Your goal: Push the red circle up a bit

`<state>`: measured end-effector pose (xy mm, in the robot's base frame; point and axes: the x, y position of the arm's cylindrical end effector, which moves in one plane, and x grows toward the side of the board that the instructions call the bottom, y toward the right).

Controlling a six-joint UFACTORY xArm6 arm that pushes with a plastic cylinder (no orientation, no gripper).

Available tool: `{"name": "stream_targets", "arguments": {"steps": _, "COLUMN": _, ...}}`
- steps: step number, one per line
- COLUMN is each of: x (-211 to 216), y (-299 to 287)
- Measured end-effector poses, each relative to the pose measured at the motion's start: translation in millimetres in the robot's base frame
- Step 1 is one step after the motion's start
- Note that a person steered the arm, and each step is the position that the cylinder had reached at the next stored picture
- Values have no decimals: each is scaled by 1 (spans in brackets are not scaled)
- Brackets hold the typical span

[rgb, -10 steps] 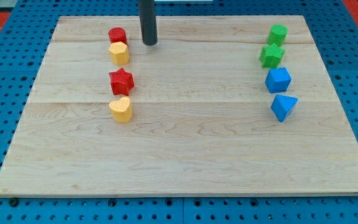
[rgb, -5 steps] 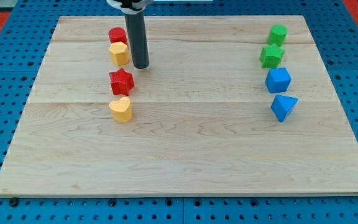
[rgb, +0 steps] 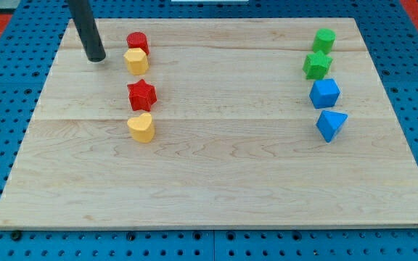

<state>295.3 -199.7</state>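
Note:
The red circle (rgb: 137,40) stands near the view's top left of the wooden board (rgb: 216,174). A yellow hexagon block (rgb: 136,61) touches it just below. My tip (rgb: 95,58) rests on the board to the left of the yellow hexagon, a short gap away, and lower left of the red circle. It touches no block.
A red star (rgb: 142,94) and a yellow heart (rgb: 141,127) lie below the yellow hexagon. At the view's right stand a green block (rgb: 324,39), a green star (rgb: 317,65), a blue cube (rgb: 324,93) and a blue triangular block (rgb: 330,124).
My tip moved from the right of the red and yellow pair, down past them, then across to their left. The yellow hexagon shifted very slightly left.

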Motion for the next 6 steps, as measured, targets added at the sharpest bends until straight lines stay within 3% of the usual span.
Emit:
{"name": "stream_targets", "arguments": {"steps": 3, "x": -55, "y": 37}}
{"name": "stream_targets", "arguments": {"steps": 4, "x": -35, "y": 8}}
{"name": "stream_targets", "arguments": {"steps": 6, "x": 6, "y": 36}}
